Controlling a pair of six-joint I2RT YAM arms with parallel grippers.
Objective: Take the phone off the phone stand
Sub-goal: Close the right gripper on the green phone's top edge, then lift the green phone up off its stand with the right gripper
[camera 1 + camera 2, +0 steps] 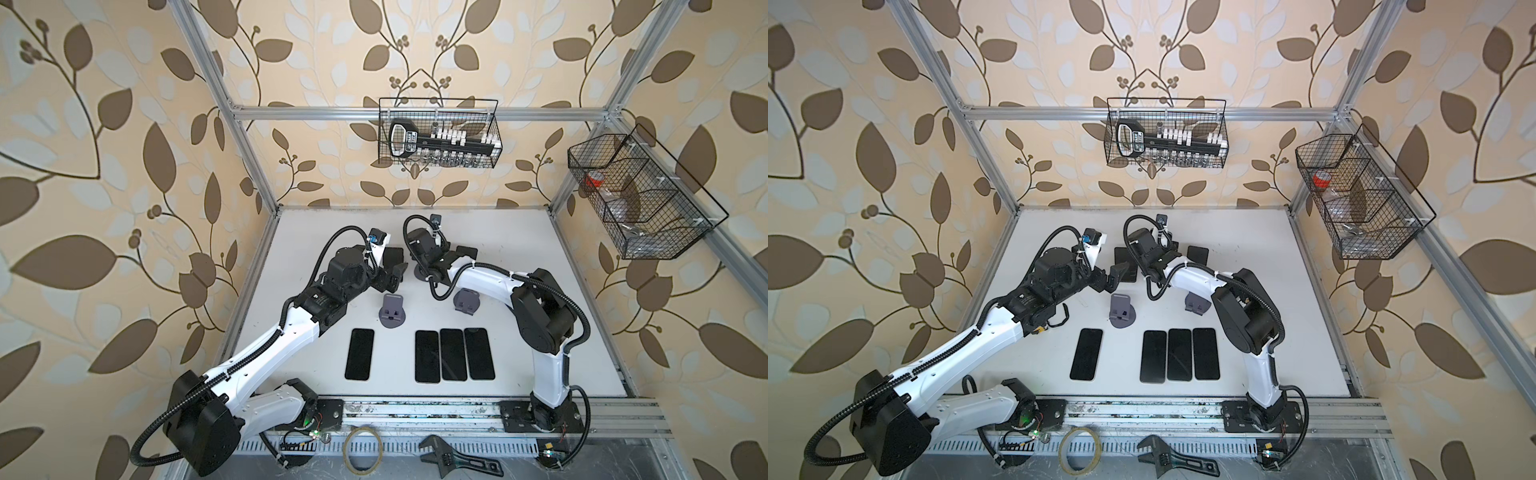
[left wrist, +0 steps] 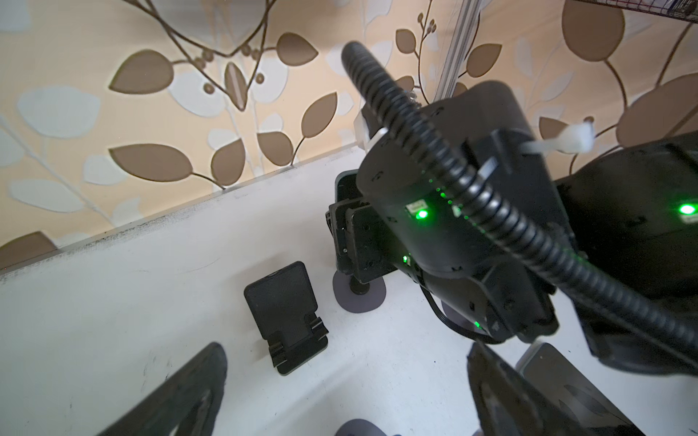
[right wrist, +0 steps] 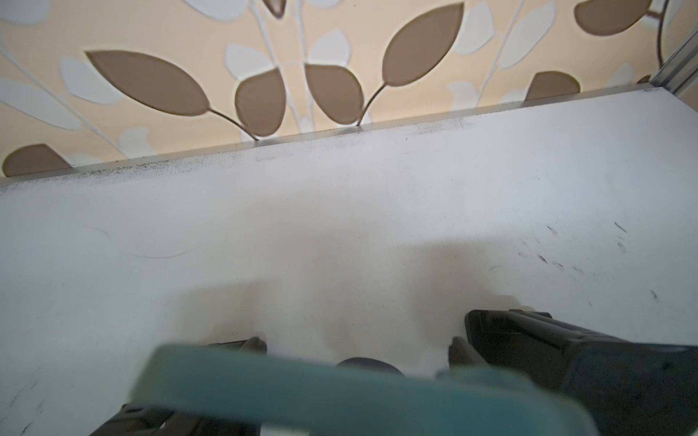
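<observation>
Left gripper [image 1: 395, 277] hovers above the white table [image 1: 540, 232] left of centre. Its jaws are spread as wide as they go and hold nothing; the left wrist view shows both fingers [image 2: 181, 396] with a black folding stand and the right gripper in view between them. Right gripper [image 3: 357, 341] reaches across to mid-table, over the phone stand [image 1: 419, 272], a post on a round grey base that also shows in the left wrist view [image 2: 359, 298]. The phone [image 3: 302, 392], a blurred teal edge in the right wrist view, sits up on this stand and lies between the two right fingers [image 3: 604, 370]. The jaws are part-way closed to either side of it. Cannot tell from the frames whether the pads actually press on the phone. In both top views the right wrist hides the phone and the fingertips. A black folding stand [image 2: 285, 313] stands empty just beside the round base, on the left gripper's side. A grey stand [image 1: 392, 312] and a second grey stand [image 1: 467, 302] stand empty nearer the front. In front of them a single flat phone [image 1: 359, 353] lies apart from a row of three flat phones [image 1: 453, 354] set side by side, all screen-up on the table.
</observation>
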